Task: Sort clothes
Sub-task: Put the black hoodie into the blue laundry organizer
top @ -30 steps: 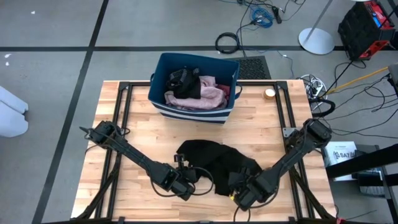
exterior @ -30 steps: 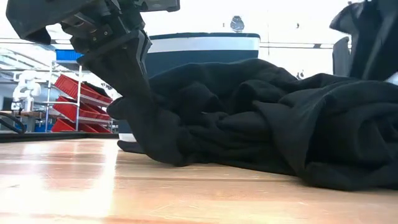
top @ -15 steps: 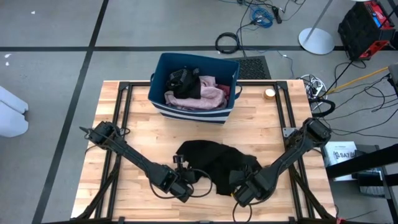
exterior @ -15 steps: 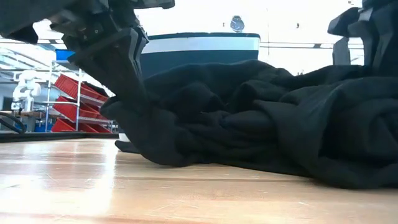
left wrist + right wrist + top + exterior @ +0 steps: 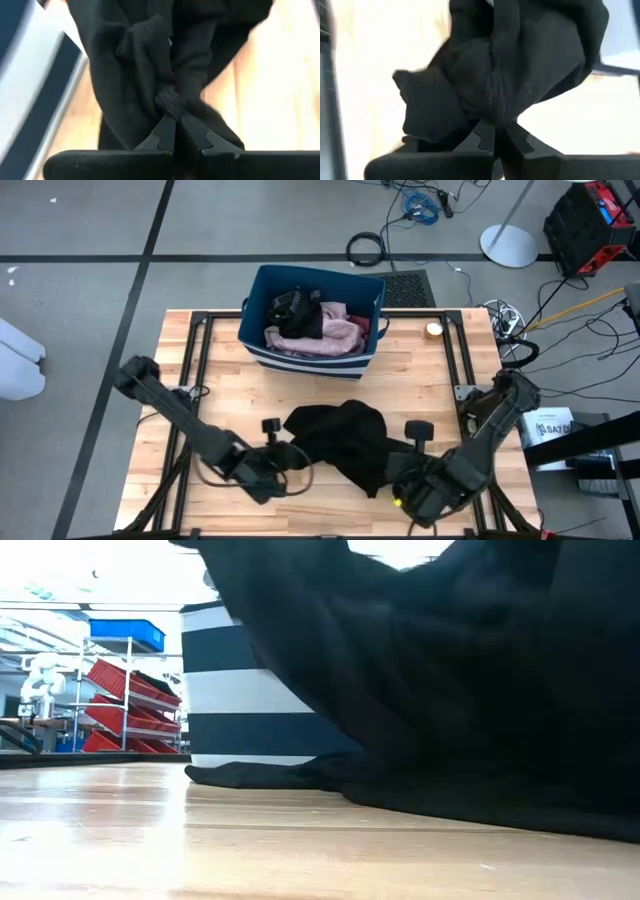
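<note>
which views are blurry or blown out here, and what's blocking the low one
Low view: the black garment fills most of the frame, and the room behind is washed out bright. Left wrist view: the striped bin is smeared by blur. Right wrist view: the table glares near white. High view: evenly lit and sharp.

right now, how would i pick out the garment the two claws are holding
Start at the striped bin at the table's far edge, then come toward the near edge. The black garment hangs bunched between the left claw and right claw, each shut on it. The other clothes sit in the bin.
</note>
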### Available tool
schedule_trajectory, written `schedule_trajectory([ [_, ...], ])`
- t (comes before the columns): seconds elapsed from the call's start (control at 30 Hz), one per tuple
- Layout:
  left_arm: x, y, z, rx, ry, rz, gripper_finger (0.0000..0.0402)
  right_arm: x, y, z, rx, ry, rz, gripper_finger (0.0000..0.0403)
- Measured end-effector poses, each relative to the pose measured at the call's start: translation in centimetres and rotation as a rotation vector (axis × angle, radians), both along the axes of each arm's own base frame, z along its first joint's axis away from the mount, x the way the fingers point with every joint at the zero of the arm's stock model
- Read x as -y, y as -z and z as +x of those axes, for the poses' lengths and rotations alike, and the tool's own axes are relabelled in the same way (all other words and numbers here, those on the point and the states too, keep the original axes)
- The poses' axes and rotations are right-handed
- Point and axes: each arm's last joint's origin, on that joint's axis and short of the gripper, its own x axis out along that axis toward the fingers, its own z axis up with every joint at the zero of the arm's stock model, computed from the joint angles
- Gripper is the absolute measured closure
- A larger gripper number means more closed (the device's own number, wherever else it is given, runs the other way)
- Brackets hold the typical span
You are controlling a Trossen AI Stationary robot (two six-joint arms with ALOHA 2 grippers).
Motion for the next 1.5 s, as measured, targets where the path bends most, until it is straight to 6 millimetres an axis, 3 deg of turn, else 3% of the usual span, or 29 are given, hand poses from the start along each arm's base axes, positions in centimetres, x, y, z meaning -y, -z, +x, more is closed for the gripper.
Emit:
schedule_trajectory([
  [0.3,-0.6,-7.2,-4.3,0.257,0.108,-0.046,0.0391,-0.5,-5.9,-1.1,0.256,-0.1,-0.024,0.0403],
  [0.47,-1.7,-11.3,-6.3,0.446,0.183,-0.058,0.0391,0.3,-9.0,-1.3,0.511,-0.07,-0.205,0.0403],
  [0.63,-4.1,-14.2,-8.5,0.577,0.078,0.012,0.0391,1.7,-11.3,-1.2,0.7,-0.011,-0.466,0.0403],
  [0.8,-6.5,-15.9,-10.6,0.638,-0.099,0.124,0.0391,5.1,-13.1,-0.4,0.694,0.06,-0.588,0.0403],
  [1.0,-8.8,-18.9,-12.6,0.725,-0.23,0.26,0.0391,12.0,-16.2,-1.2,0.656,0.22,-0.708,0.0403],
  [1.13,-10.2,-21.4,-14.1,0.836,-0.224,0.247,0.0391,14.4,-18.7,-2.5,0.664,0.207,-0.674,0.0403],
  [1.4,-11.6,-24.4,-16.1,1.064,-0.109,0.242,0.0391,13.5,-24.2,-3.0,0.94,0.004,-0.586,0.0403],
  [1.5,-11.5,-24.5,-16.2,1.087,-0.08,0.238,0.0391,13.4,-24.6,-3.1,1.022,-0.071,-0.491,0.0403],
])
